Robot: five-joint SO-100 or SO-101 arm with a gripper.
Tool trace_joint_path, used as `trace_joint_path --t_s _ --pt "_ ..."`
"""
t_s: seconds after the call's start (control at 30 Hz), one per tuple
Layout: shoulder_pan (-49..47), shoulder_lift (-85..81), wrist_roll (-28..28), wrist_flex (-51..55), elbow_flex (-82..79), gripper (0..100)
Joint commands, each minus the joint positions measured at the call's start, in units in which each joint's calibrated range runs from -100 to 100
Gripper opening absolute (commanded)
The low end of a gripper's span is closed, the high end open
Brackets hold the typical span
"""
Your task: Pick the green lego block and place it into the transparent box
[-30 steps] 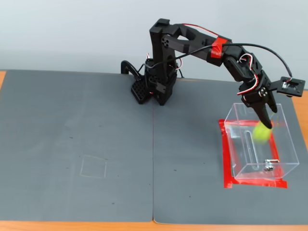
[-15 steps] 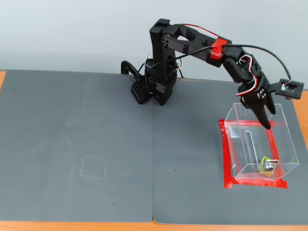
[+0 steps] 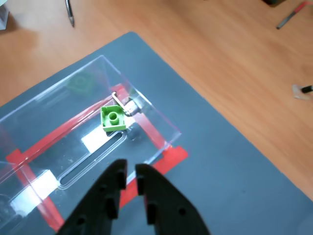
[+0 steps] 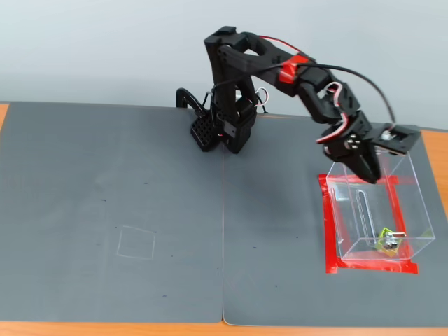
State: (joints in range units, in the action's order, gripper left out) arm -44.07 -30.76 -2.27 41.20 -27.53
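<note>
The green lego block (image 3: 113, 118) lies on the floor of the transparent box (image 4: 413, 210), beside the small metal fitting (image 3: 128, 105) at its wall nearest the table's front edge. The end effector (image 4: 372, 175) hangs empty above the box's rear rim, its jaws nearly closed on nothing. The fixed view shows the dark mat (image 4: 112, 210) lying bare out to the table's left edge, while the wrist view alone shows the block's single visible stud.

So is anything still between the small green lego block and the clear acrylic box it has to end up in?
Nothing visible: the green lego block already lies inside the transparent box, by its metal fitting.
</note>
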Motion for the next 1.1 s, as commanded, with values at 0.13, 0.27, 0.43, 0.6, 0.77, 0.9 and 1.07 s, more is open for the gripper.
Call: trace_joint_path --t_s 0.13,0.27,0.43,0.6,0.77,0.9,1.07 --pt "10.7 -16.3 0.2 0.2 -13.0 2" --pt "16.4 -23.1 0.2 0.2 -21.4 2" --pt "24.6 -32.5 0.2 0.2 -29.8 2" --pt "31.7 -42.7 0.2 0.2 -38.5 2" --pt "35.9 -55.8 0.2 0.2 -51.4 2" --pt "36.0 -60.5 0.2 0.2 -58.0 2" --pt "37.7 -66.9 0.2 0.2 -65.7 2"
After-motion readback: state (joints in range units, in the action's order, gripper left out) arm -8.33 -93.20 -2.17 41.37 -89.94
